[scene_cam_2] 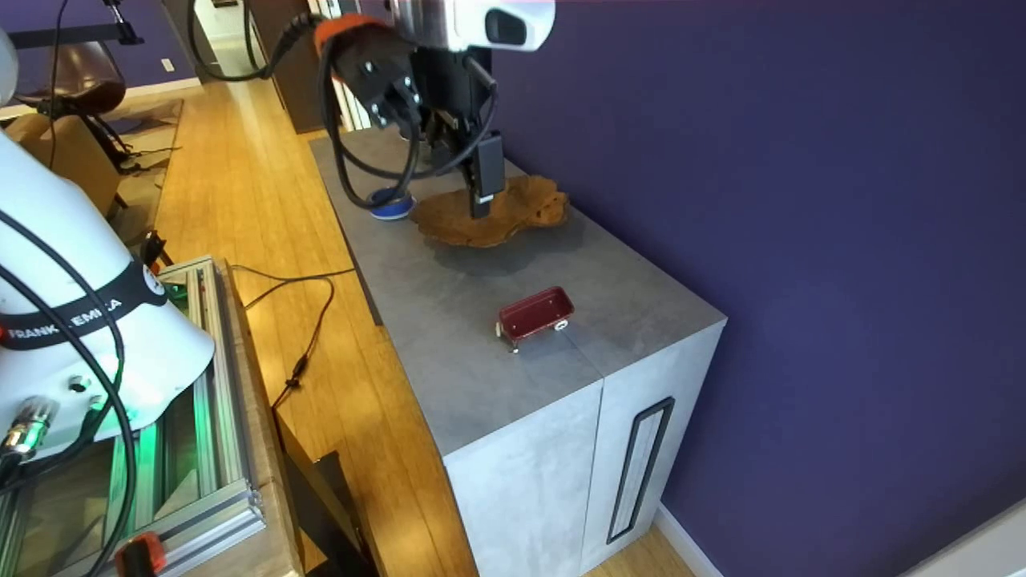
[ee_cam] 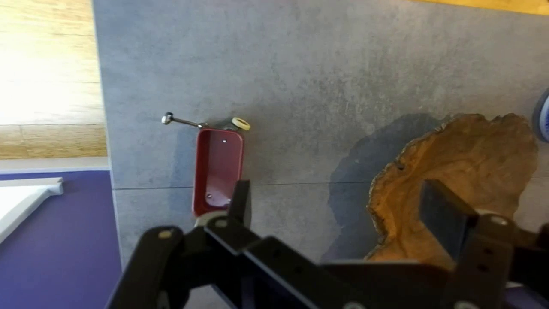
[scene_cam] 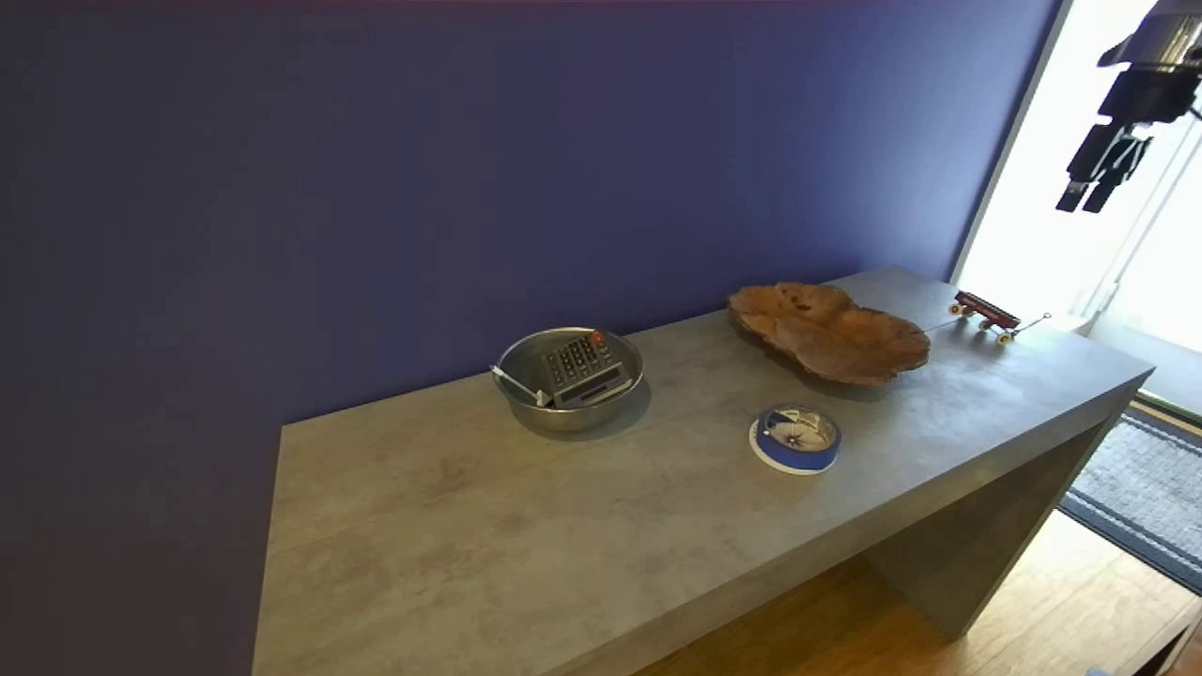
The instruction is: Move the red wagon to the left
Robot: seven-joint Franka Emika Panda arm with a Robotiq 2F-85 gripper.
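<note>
Saw wagon (ee_cam: 221,167) upright on bench (ee_cam: 300,86), nine o'clock from tray (ee_cam: 484,163) in wrist view. Noted fingers (ee_cam: 444,216) spread well apart.

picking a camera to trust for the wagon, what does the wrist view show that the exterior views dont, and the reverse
Only in the wrist view: a nearly straight-down look into the red wagon, and the open tool with its wide gap face-on.

Only in an exterior view: the calculator in the metal bowl, the gray rug, the cabinet handle.

Shared by all three: the wagon, the wooden tray and the blue dish, though the wrist view catches just the dish's edge.
</note>
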